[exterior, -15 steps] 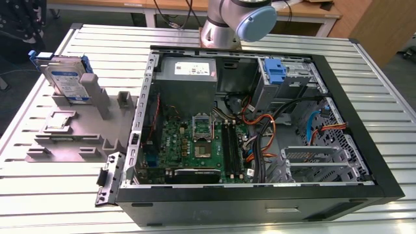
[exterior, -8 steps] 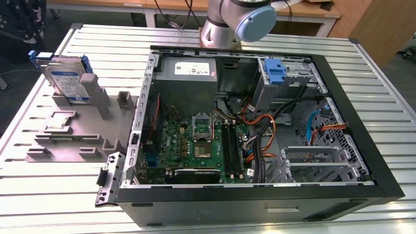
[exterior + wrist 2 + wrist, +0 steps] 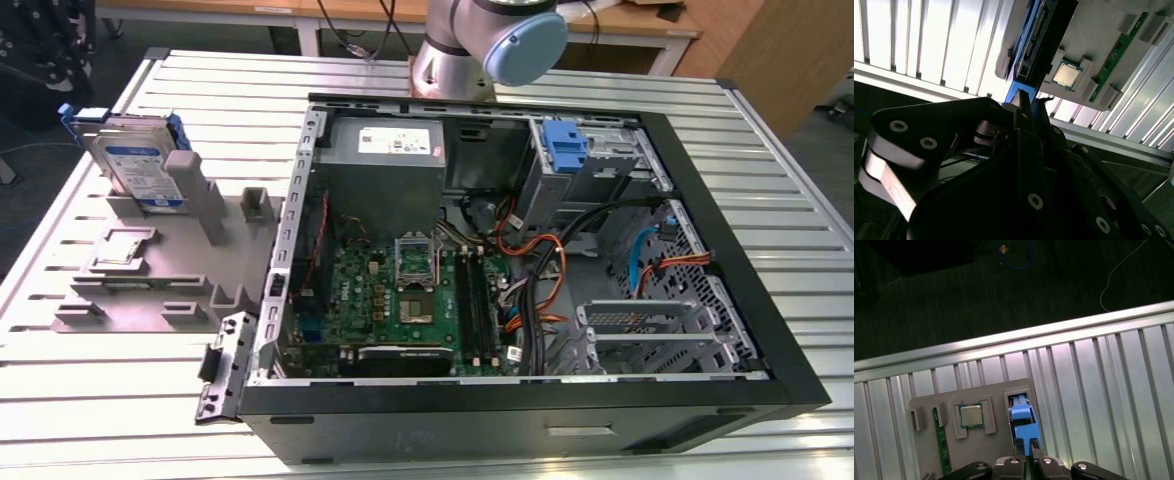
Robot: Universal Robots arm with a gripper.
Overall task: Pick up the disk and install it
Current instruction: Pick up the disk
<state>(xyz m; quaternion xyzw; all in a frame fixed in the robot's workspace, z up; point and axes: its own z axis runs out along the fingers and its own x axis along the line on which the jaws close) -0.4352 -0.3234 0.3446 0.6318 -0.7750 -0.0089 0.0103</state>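
Note:
The disk (image 3: pixel 138 165) stands on edge in a slot of a grey fixture (image 3: pixel 147 290) on the exterior view's left, its white-and-blue label facing out and blue rails along its edges. In both wrist views I look down on its blue-railed top edge (image 3: pixel 1023 417) (image 3: pixel 1029 45). My gripper (image 3: pixel 1026 444) (image 3: pixel 1031 102) hangs above that edge, apart from it, its fingertips close together with nothing between them.
The fixture also carries a processor chip (image 3: pixel 971 415) and a green memory stick (image 3: pixel 938 440). An open computer case (image 3: pixel 787 330) lies on the slatted table, with a blue bracket on its drive cage (image 3: pixel 566 150) and a grey power supply (image 3: pixel 387 145) at the back.

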